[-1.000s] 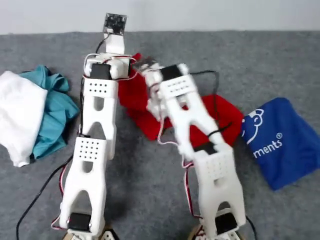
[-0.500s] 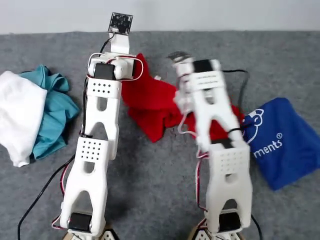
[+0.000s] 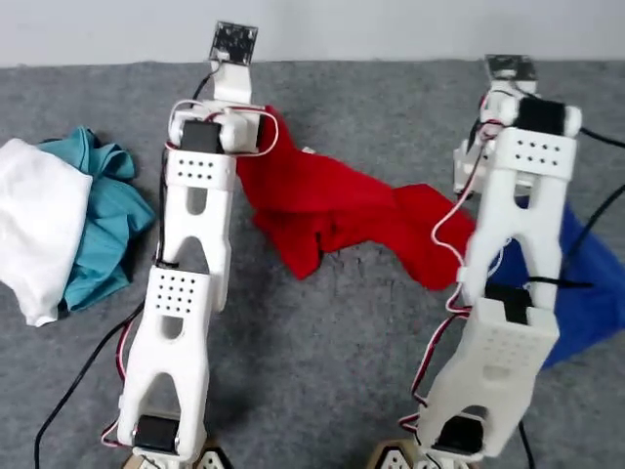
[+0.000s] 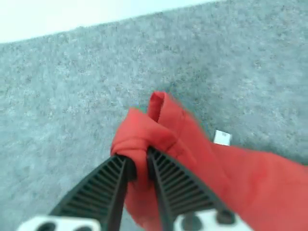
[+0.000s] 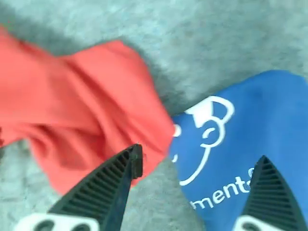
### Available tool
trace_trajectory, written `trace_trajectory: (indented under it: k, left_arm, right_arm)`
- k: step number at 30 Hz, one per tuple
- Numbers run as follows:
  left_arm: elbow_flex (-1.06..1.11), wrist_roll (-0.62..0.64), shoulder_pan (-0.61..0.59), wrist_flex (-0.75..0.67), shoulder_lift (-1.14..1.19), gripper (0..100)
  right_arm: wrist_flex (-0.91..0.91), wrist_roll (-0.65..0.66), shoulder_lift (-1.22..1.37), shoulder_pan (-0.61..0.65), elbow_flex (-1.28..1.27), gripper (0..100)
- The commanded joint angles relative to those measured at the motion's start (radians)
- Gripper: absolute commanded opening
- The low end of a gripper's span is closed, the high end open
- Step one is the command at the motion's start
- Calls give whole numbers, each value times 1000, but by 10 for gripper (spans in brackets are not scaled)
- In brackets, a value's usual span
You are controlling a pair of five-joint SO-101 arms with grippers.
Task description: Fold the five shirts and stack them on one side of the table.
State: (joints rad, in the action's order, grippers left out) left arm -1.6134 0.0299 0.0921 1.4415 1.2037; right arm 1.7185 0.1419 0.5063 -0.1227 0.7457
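A red shirt (image 3: 332, 210) lies crumpled and stretched across the middle of the grey table. My left gripper (image 4: 139, 163) is shut on a bunched corner of the red shirt (image 4: 192, 159) at its far left end, seen in the high view near the left gripper (image 3: 256, 132). My right gripper (image 5: 199, 161) stands open above the spot where the red shirt (image 5: 91, 120) meets a blue printed shirt (image 5: 240, 130), with nothing between its fingers. The right arm (image 3: 513, 225) covers most of the blue shirt (image 3: 591, 303).
A white shirt (image 3: 34, 225) lies on a teal shirt (image 3: 107, 220) at the table's left side. A pale wall (image 3: 391, 29) runs along the far edge. Bare grey table (image 3: 322, 362) lies between the two arm bases.
My right arm has swung from over the red shirt to the right, above the blue shirt's edge. The red shirt's right end lies where it was. The left arm has barely moved.
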Motion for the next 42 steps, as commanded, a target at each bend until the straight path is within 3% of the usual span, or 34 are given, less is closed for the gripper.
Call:
trace_trajectory:
  k: [1,5,9,19,24,32,37,42]
  left_arm:
    - [-67,-9,11,127,-226,13]
    - [-65,-9,11,311,-368,13]
    - [-31,-9,-9,313,-422,13]
    - [-30,-11,-69,192,-215,14]
    - [-56,-11,-75,175,-126,14]
    - [-67,-9,-77,155,-169,15]
    - [-67,-9,-77,160,-213,15]
    - [-67,-6,-68,163,-221,15]
  right_arm:
    - [25,20,-67,50,21,358]
    - [28,20,-67,61,21,358]
    - [71,21,-67,99,21,358]
    - [77,106,-200,552,-290,357]
    - [67,121,-288,673,-534,357]
    - [-108,140,-305,780,-802,357]
    - [-219,140,-302,854,-830,357]
    - [-394,140,-300,849,-832,356]
